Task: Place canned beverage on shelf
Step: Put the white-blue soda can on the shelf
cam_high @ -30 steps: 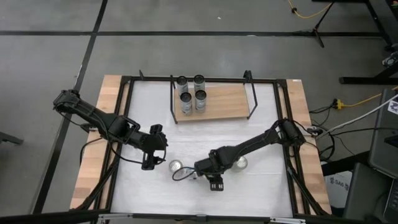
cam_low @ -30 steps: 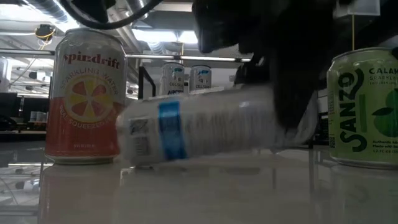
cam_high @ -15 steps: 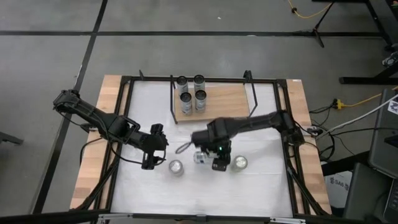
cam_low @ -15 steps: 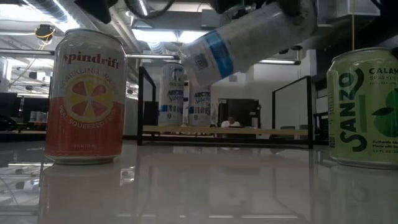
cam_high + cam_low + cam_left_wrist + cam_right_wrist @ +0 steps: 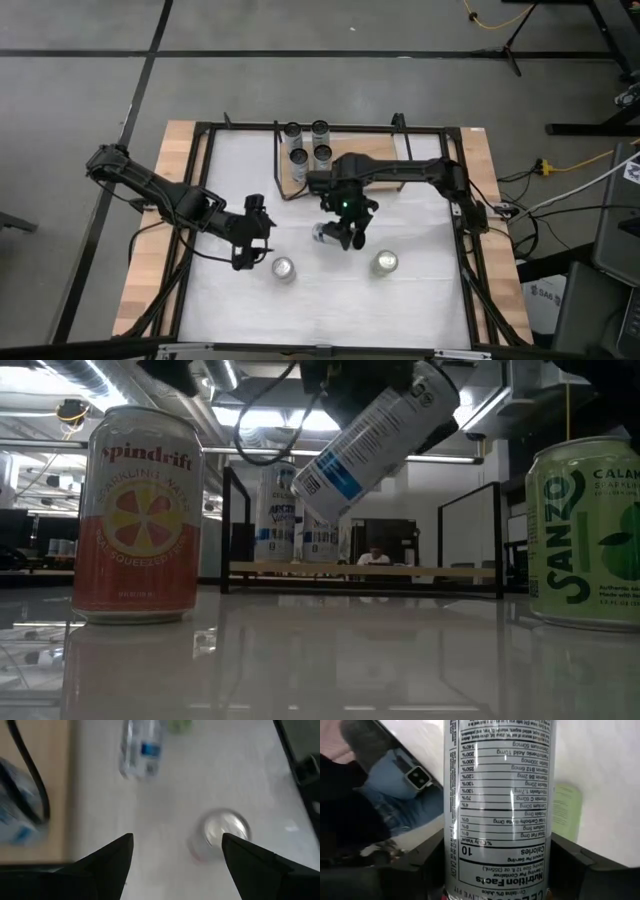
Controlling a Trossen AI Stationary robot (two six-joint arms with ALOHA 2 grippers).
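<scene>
Clamped between the right gripper's fingers is a slim white-and-blue can, carried aloft and tilted, well clear of the white tabletop. Its nutrition label is seen filling the right wrist view, with a dark finger pressed on either side of the body, so a grip across the can's middle is judged to be what keeps it from slipping. The shelf lies just beyond, its light-wood board already loaded with four cans bunched at its left end; the bare wood to their right is likely where room is to be found. Black wire uprights at the ends must be cleared on the way in, and the can has to be righted first. Two more cans are left standing on the table, one orange, one green. Off to the side, the left gripper is held high with its fingers parted around nothing.
</scene>
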